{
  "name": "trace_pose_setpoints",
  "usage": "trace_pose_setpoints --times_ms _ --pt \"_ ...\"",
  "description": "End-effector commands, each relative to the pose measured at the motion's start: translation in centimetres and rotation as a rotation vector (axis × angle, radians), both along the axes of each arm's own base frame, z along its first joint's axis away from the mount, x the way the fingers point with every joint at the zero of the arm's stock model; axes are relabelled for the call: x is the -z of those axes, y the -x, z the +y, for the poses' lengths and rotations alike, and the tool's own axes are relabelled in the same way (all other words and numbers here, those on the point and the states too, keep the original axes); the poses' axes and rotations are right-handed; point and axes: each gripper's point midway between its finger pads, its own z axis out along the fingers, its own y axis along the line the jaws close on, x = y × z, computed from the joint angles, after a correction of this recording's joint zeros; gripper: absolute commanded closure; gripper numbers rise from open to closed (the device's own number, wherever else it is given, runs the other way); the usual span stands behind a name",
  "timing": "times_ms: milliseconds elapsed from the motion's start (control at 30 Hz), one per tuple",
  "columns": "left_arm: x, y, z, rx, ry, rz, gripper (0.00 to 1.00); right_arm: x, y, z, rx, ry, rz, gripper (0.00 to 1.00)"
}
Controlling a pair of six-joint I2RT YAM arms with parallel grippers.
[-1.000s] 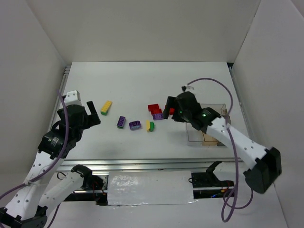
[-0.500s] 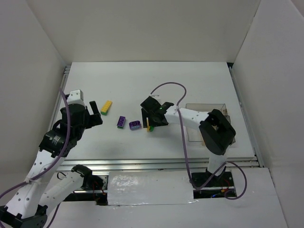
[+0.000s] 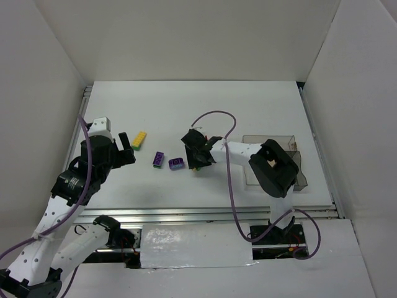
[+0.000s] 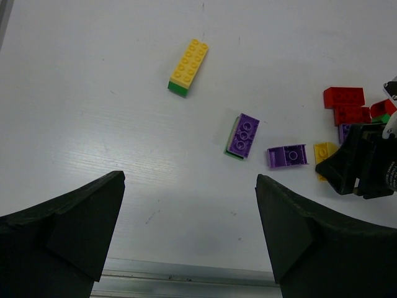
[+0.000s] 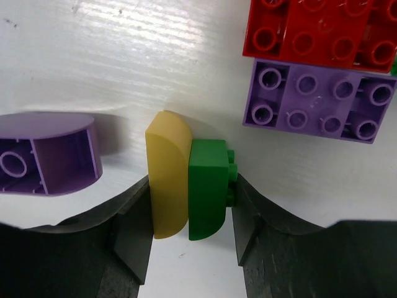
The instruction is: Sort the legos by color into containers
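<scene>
A joined yellow [image 5: 169, 186] and green [image 5: 208, 186] lego lies on the table between the fingers of my right gripper [image 5: 189, 211], which press it from both sides. In the top view that gripper [image 3: 197, 162] covers the pair. Beside it lie a purple brick [image 5: 316, 105], red bricks [image 5: 316, 34] and a curved purple piece [image 5: 49, 155]. Further left are a purple brick [image 4: 244, 135] and a long yellow brick with a green end [image 4: 188, 65]. My left gripper [image 4: 189, 180] hovers open and holds nothing. The clear container [image 3: 282, 138] stands at the right, partly behind the right arm.
The metal rail [image 4: 186, 279] of the table's front edge runs just below my left gripper. White walls enclose the table on the left, back and right. The right arm's purple cable [image 3: 214, 118] loops over the middle of the table.
My right arm has swung left from beside the container, come down over the yellow-and-green lego, and closed its jaws onto it. The left arm has barely moved.
</scene>
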Motion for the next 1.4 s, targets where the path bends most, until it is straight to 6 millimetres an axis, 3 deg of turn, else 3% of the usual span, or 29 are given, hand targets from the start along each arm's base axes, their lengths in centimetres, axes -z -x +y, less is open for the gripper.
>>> trace_pose_setpoints --times_ms 0,33,67,133,167,233,267,300,333,400,433,467,600,700,867,967,1000,1067,1167,1367 --pt "-0.7 -0.6 -0.2 0.017 -0.002 -0.036 0.01 -2.8 -0.4 1.1 -0.049 -0.085 -0.074 0.85" --pt "-0.6 -0.6 -0.2 0.011 0.004 -0.029 0.0 -3.4 0.0 1.5 -0.066 -0.108 -0.08 0.94" --pt "-0.8 -0.5 -0.3 0.006 0.017 -0.026 0.01 -3.2 0.7 1.2 -0.079 -0.112 -0.073 0.96" --pt "-1.8 -0.5 -2.0 0.057 0.102 -0.032 0.01 -6.4 1.8 2.4 -0.135 -0.202 -0.132 0.97" --pt "-2.3 -0.5 -3.1 0.098 0.149 -0.042 0.0 -6.3 3.0 2.1 -0.161 -0.208 -0.131 0.97" --pt "-3.1 0.0 -7.1 0.247 0.325 -0.037 0.0 -10.4 4.6 3.0 -0.218 -0.306 -0.222 0.97" --pt "-4.7 -0.5 -8.8 0.306 0.403 -0.095 0.01 -12.2 5.9 2.6 -0.238 -0.349 -0.256 0.97" --pt "-3.9 -0.4 -10.5 0.366 0.474 -0.074 0.01 -13.0 6.6 2.4 -0.248 -0.374 -0.275 0.97" --pt "-4.6 0.8 -13.4 0.492 0.615 -0.04 0.01 -13.3 7.6 2.4 -0.271 -0.4 -0.288 0.97" --pt "-4.7 0.3 -16.4 0.605 0.747 -0.055 0.01 -16.3 8.8 2.1 -0.283 -0.479 -0.339 0.97" --pt "-5.0 1.3 -18.2 0.672 0.83 -0.011 0.0 -16.6 9.2 1.8 -0.283 -0.493 -0.344 0.97" --pt "-4.8 1.2 -19.9 0.723 0.873 0.001 0.0 -18.1 9.7 1.5 -0.277 -0.524 -0.37 0.97" --pt "-3.4 1.5 -23.3 0.788 0.887 0.08 0.01 -20.1 10.3 0.7 -0.257 -0.559 -0.411 0.97" --pt "-2.9 1.9 -24.9 0.814 0.891 0.108 0.01 -20.8 10.3 0.1 -0.222 -0.549 -0.428 0.97" --pt "-2.5 2.0 -25.3 0.812 0.886 0.103 0.05 -21.0 9.9 -0.7 -0.161 -0.536 -0.431 0.96" --pt "-2.3 2.0 -25.2 0.803 0.875 0.097 0.12 -21.3 10.2 -0.5 -0.178 -0.547 -0.422 0.96" --pt "-2.2 1.9 -25.2 0.805 0.871 0.096 0.22 -21.4 10.3 -0.3 -0.18 -0.558 -0.419 0.96" --pt "-1.8 1.8 -25.3 0.8 0.867 0.108 0.32 -22.0 10.5 -0.1 -0.19 -0.586 -0.422 0.96" --pt "-1.4 1.5 -25.6 0.799 0.859 0.119 0.38 -22.5 10.5 0.0 -0.186 -0.605 -0.432 0.95" --pt "-0.5 1.4 -26.6 0.822 0.844 0.148 0.4 -23.1 10.7 0.5 -0.208 -0.626 -0.426 0.95"
